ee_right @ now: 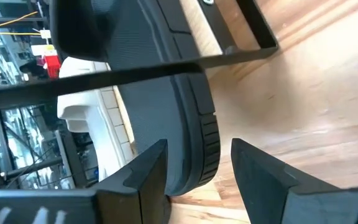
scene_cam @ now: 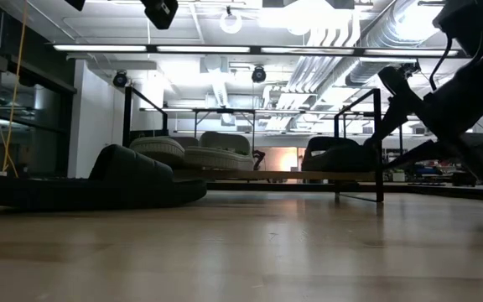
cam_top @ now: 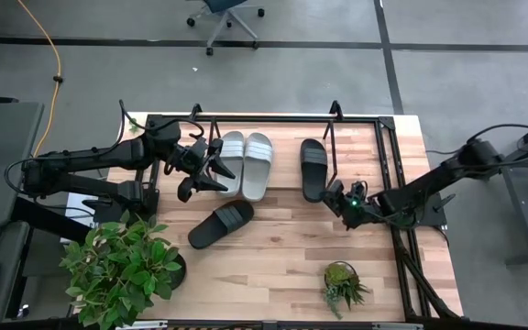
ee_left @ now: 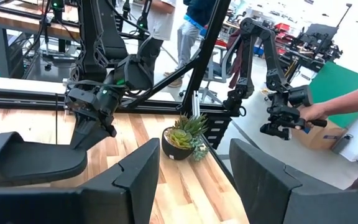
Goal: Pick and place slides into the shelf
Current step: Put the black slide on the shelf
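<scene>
The shelf (cam_top: pixel 264 117) of black tubing stands along the table's far side. In it lie the light grey pair of slides (cam_top: pixel 246 165) and one black slide (cam_top: pixel 313 170), soles down on its wood base. A second black slide (cam_top: pixel 221 223) lies on the table in front of the shelf, also showing in the low view (scene_cam: pixel 132 180). My left gripper (cam_top: pixel 204 170) hangs open above the table, just left of the grey pair. My right gripper (cam_top: pixel 342 197) is open at the near end of the black slide in the shelf (ee_right: pixel 191 124), one finger on either side of that end. My right gripper comes slanting down from the table's right side. The black slide's near end (ee_right: pixel 197 168) lies between its open fingers, with the slide still flat in the shelf. Whether a finger (ee_right: pixel 145 177) touches the slide's rim, I cannot tell.
A large potted plant (cam_top: pixel 122 266) stands at the near left corner, and a small succulent pot (cam_top: pixel 342 284) at the near right. Bare wood lies between them. Beyond the table, a person's hand holds a gripper device (ee_left: pixel 288 118).
</scene>
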Controlling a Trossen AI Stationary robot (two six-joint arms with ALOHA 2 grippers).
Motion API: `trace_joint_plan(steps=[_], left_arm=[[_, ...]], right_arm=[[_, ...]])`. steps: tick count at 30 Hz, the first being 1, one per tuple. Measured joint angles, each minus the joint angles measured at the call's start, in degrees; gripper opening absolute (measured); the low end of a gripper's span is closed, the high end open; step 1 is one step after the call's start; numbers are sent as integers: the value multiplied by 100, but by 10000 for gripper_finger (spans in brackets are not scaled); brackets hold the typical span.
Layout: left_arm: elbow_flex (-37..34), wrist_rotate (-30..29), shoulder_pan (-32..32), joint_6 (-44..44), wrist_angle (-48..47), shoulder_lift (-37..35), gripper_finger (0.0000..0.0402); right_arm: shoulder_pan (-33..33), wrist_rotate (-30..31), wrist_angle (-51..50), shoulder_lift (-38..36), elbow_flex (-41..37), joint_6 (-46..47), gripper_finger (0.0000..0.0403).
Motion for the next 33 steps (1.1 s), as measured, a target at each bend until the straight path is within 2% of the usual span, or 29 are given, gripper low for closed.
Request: trace_joint_plan(steps=[9, 15, 23, 30, 33], left_arm=[[0, 2, -1, 22, 0, 0, 184], [0, 2, 2, 25, 0, -2, 184], [0, 1, 0, 152, 4, -1, 184], [0, -12, 1, 220, 7, -1, 184], [0, -195, -1, 430, 7, 0, 184]], right_arm=[[55, -69, -546, -787, 0, -188, 168], [559, -403, -519, -1322, 400, -729, 168], [1043, -1105, -525, -1505, 1411, -2608, 168], [1048, -1090, -531, -1502, 2004, -4201, 168], [1050, -1094, -529, -1502, 2135, -4948, 168]])
